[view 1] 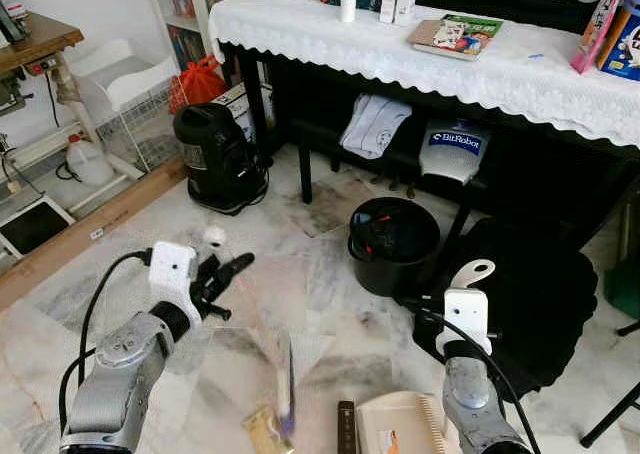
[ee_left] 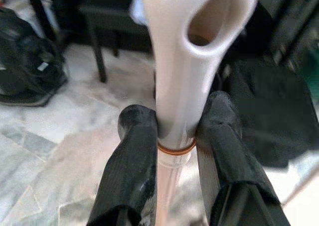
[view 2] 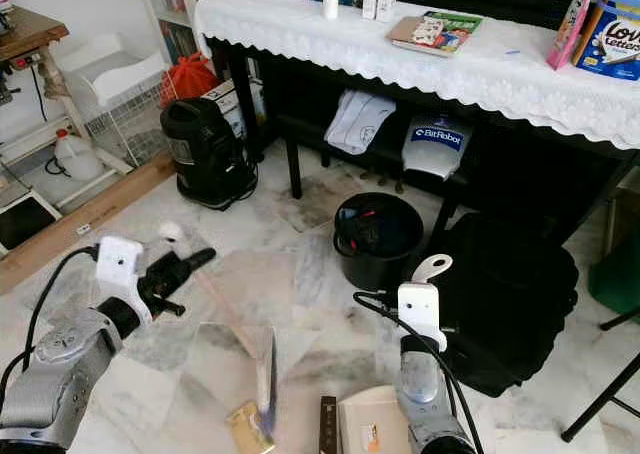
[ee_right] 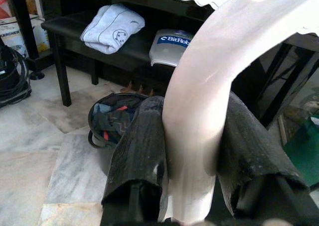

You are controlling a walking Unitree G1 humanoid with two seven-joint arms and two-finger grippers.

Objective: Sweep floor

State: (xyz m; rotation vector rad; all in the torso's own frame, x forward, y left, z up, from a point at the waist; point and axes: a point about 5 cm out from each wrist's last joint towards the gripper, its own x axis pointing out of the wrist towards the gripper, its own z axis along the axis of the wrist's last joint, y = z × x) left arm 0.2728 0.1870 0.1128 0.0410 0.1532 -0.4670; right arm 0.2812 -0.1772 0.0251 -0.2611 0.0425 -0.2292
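Observation:
My left gripper (view 1: 228,272) is shut on the white handle (ee_left: 192,61) of a broom. Its pale translucent shaft slants down to the brush (view 1: 286,406) on the marble floor, right beside a small yellowish scrap (view 1: 264,430). Low on the right, my right gripper (ee_right: 192,121) is shut on the curved white handle (view 1: 472,273) of a beige dustpan (view 1: 398,421). The dustpan rests on the floor just right of the brush. The white wrist mount (view 1: 466,319) hides the right fingers in the eye views.
A black bin (view 1: 393,242) holding dark rubbish stands ahead of the dustpan. A black bag (view 1: 545,294) lies to the right and a black vacuum (view 1: 215,159) to the far left. A table with a white lace cloth (view 1: 400,49) spans the back above a dark bench.

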